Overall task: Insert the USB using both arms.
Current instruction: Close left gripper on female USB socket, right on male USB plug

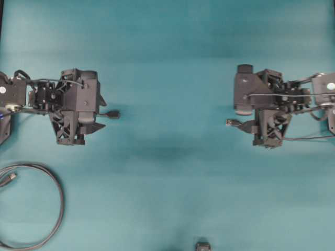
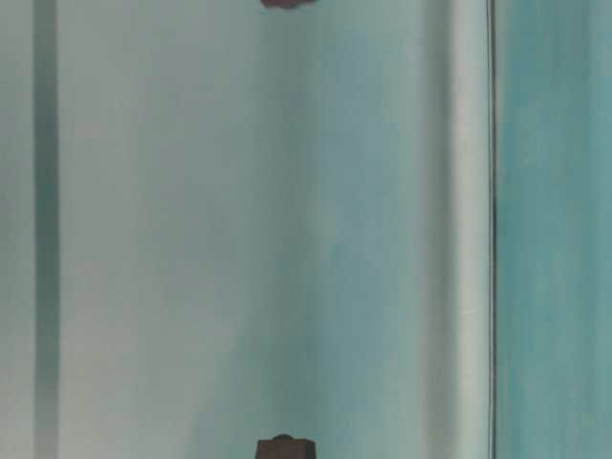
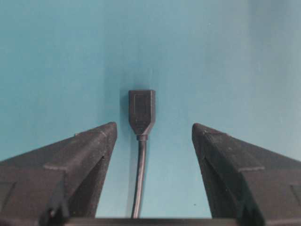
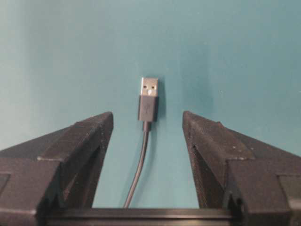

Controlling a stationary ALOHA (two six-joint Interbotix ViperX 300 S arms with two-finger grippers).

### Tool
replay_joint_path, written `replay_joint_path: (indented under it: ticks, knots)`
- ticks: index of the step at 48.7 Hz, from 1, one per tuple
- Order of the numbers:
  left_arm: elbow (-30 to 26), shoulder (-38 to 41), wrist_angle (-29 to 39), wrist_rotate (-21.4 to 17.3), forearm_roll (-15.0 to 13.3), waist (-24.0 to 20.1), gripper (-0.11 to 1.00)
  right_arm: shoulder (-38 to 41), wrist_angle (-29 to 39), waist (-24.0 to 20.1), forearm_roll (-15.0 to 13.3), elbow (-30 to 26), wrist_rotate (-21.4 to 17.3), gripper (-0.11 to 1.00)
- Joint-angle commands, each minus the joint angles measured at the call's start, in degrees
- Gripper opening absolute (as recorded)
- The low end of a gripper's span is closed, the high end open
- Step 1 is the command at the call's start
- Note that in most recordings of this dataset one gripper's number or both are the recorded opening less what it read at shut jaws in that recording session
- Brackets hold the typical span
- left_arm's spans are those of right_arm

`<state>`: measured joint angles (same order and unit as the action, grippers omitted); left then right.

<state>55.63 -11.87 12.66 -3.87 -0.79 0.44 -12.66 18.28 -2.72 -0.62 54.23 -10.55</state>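
Right gripper [image 4: 147,123] spread wide, USB [image 4: 149,87] lying between its fingers on teal table [image 1: 172,63] | left gripper [image 3: 154,134] spread too, socket [image 3: 141,110] between | ends well apart

Count: two arms, left [image 1: 68,104] and right [image 1: 272,107]; one USB plug [image 4: 149,88]; one black socket end [image 3: 141,110]; one thicker looped cable [image 1: 52,209].

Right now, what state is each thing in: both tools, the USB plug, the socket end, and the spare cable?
Left tool: open, socket lying between its fingers.
Right tool: open, plug lying between its fingers.
USB plug: unplugged, ungripped.
Socket end: empty, ungripped.
Spare cable: looped on table, untouched.
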Motion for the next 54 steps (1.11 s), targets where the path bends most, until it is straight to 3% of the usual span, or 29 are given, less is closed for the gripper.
replay_joint_path:
  ticks: [1, 15, 32, 54]
  knots:
    - [-0.79, -0.26, -0.35, -0.79, 0.18, -0.26, 0.76, 1.76, 0.88, -0.18, -0.09, -2.37, -0.09, 0.63]
    - [-1.14, 0.62, 0.00, -0.79, 0.18, -0.70, 0.75, 6.77, 3.96, -0.18, -0.09, -4.22, -0.44, 0.62]
    - [-1.23, 1.05, -0.35, -0.88, 0.18, -0.70, 0.75, 7.29, 3.52, -0.18, 0.00, -3.60, -6.06, 0.41]
    - [-1.14, 1.05, -0.44, -1.14, 0.18, -0.97, 0.75, 7.38, 1.49, -2.20, -0.09, -2.11, -6.42, 0.42]
